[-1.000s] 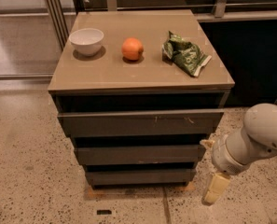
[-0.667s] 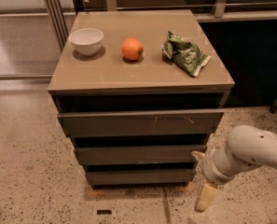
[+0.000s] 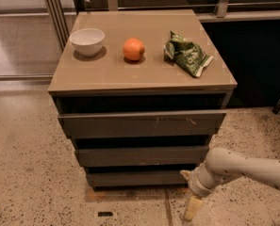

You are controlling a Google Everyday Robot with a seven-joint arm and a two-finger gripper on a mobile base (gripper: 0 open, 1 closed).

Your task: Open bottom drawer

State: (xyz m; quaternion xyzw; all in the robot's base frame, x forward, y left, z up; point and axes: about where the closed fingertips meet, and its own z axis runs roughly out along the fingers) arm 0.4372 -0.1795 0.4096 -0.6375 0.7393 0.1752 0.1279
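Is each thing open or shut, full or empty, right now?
bowl: upright, looks empty
orange: whole, unpeeled
bag: crumpled, lying flat
top drawer: looks shut
middle drawer: looks shut
bottom drawer: looks shut
gripper: low, beside the bottom drawer's right end

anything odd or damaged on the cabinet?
Only pale scratches on the top drawer front, right of centre. The crumpled green snack bag lies on the cabinet top, nothing spilled. The end effector sits low by the bottom drawer, at its right corner.
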